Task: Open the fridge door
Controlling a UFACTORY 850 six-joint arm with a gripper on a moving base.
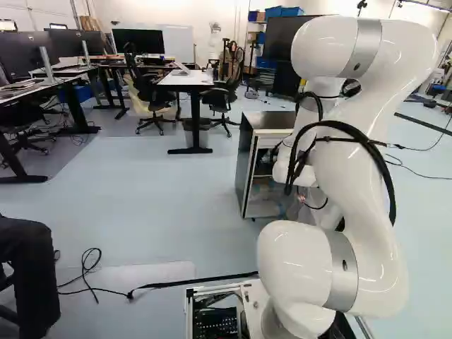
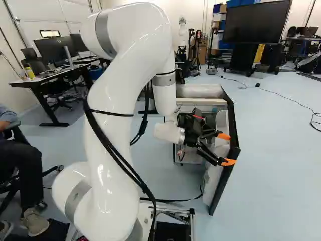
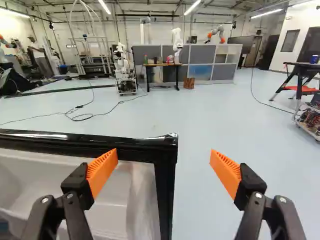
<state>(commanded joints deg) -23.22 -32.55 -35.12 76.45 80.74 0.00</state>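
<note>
Ahead of the base, the fridge (image 1: 245,159) stands with its door (image 3: 166,185) swung wide. The gripper's (image 3: 164,156) fingers are apart, astride the door's free edge (no clamping seen), presumably placed to push it outward from inside.

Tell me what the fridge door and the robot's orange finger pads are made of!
The door's black edge looks like glossy plastic or painted metal, because it shines in bright streaks. The door's white inside looks smooth, so probably molded plastic. The orange pads look like dull rubber or bendy plastic, with tiny ridges.
</note>
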